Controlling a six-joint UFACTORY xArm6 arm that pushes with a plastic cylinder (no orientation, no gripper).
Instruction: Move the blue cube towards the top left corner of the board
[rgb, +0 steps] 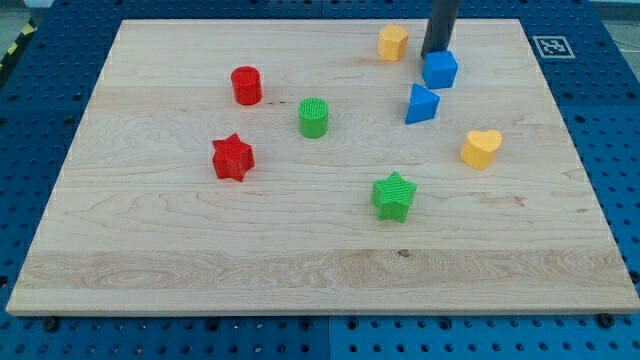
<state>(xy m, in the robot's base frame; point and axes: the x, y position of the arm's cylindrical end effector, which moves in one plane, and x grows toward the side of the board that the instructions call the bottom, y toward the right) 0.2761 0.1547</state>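
The blue cube (440, 69) sits near the view's top right of the wooden board (200, 250). My tip (435, 52) is the lower end of a dark rod coming down from the view's top edge. It stands just above the cube in the view, at its top left edge, and seems to touch it. A yellow block (393, 42) lies just left of the tip. A blue triangular block (421, 103) lies just below the cube.
A red cylinder (246, 85) and a green cylinder (314, 117) lie left of centre. A red star (232, 157), a green star (393, 195) and a yellow heart (481, 148) lie lower down. A marker tag (553, 45) sits at the board's top right.
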